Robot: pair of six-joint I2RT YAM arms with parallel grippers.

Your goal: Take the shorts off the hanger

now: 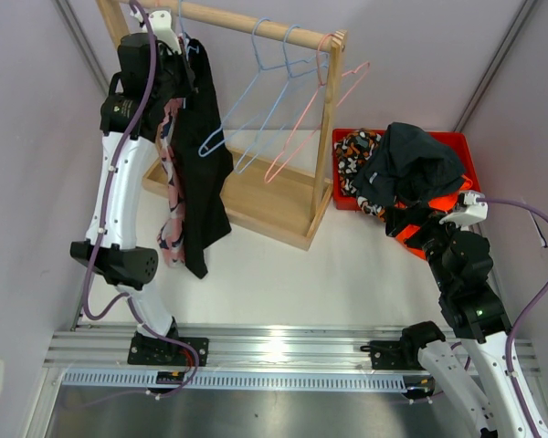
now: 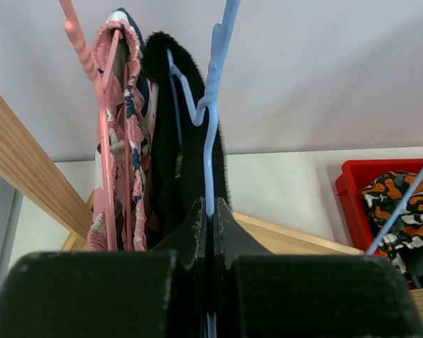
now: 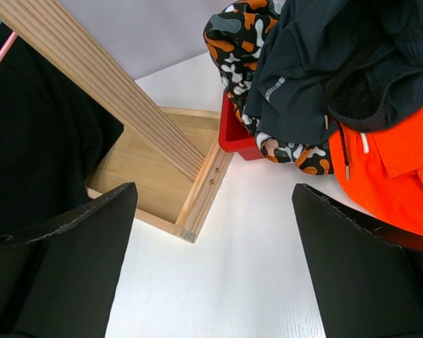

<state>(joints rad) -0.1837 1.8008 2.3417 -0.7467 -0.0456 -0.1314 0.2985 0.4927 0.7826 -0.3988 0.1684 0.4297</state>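
Black shorts (image 1: 204, 155) hang on a light-blue hanger at the left end of the wooden rack's rail (image 1: 256, 27). A pink patterned garment (image 1: 172, 182) hangs beside them on a pink hanger. My left gripper (image 1: 178, 46) is up at the rail. In the left wrist view it (image 2: 210, 211) is shut on the blue hanger wire (image 2: 210, 141), with the black shorts (image 2: 187, 127) draped over it. My right gripper (image 3: 211, 246) is open and empty, well above the table near the red bin (image 1: 466, 146).
Empty blue (image 1: 256, 109) and pink (image 1: 310, 119) hangers hang at the rail's right end. The rack's wooden base (image 1: 265, 205) lies below. The red bin holds a pile of black, camouflage and orange clothes (image 1: 411, 169). Purple walls close both sides.
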